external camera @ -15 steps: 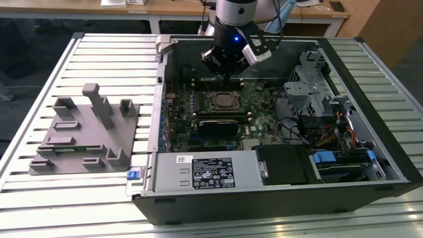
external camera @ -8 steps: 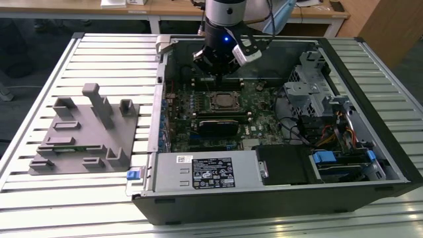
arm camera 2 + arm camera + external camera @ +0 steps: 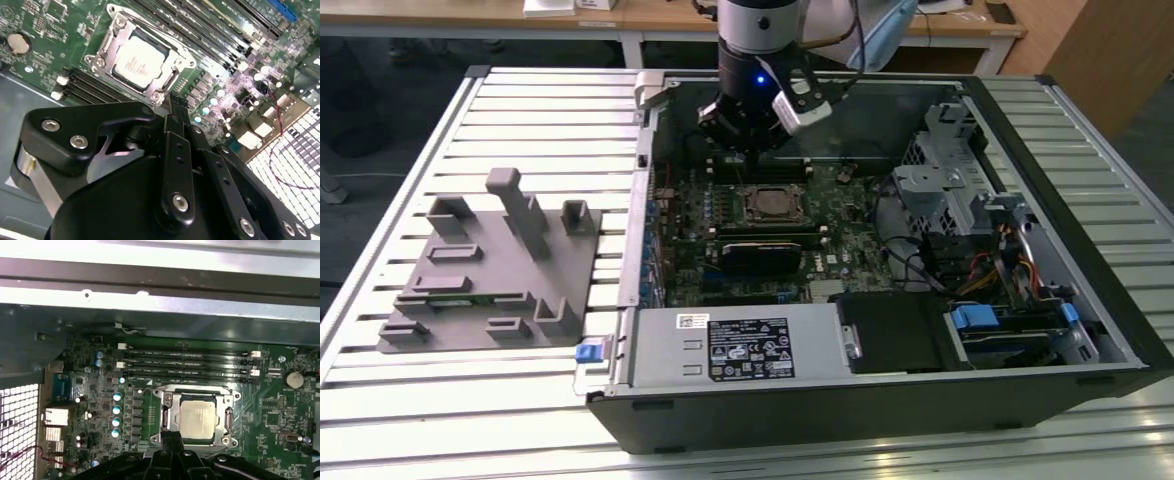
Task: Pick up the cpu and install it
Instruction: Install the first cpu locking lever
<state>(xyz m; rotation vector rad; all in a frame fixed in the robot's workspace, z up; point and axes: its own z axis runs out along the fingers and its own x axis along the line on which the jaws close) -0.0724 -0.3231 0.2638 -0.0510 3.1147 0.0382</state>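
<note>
The cpu [image 3: 774, 203] [image 3: 139, 60] [image 3: 198, 420], a pale silver square chip, lies flat inside the metal socket frame [image 3: 166, 412] on the green motherboard [image 3: 847, 235] of the open computer case [image 3: 881, 400]. My gripper [image 3: 742, 155] [image 3: 174, 106] [image 3: 172, 436] hangs above the board, a little toward the case's back wall from the socket and apart from the chip. Its two black fingers are pressed together with nothing between them.
Memory slots [image 3: 185, 365] run beside the socket. A grey box with a label [image 3: 734, 345] and drive bays [image 3: 961, 190] fill the case's front and the exterior view's right. A grey moulded fixture [image 3: 494, 260] lies on the slatted table [image 3: 534, 100].
</note>
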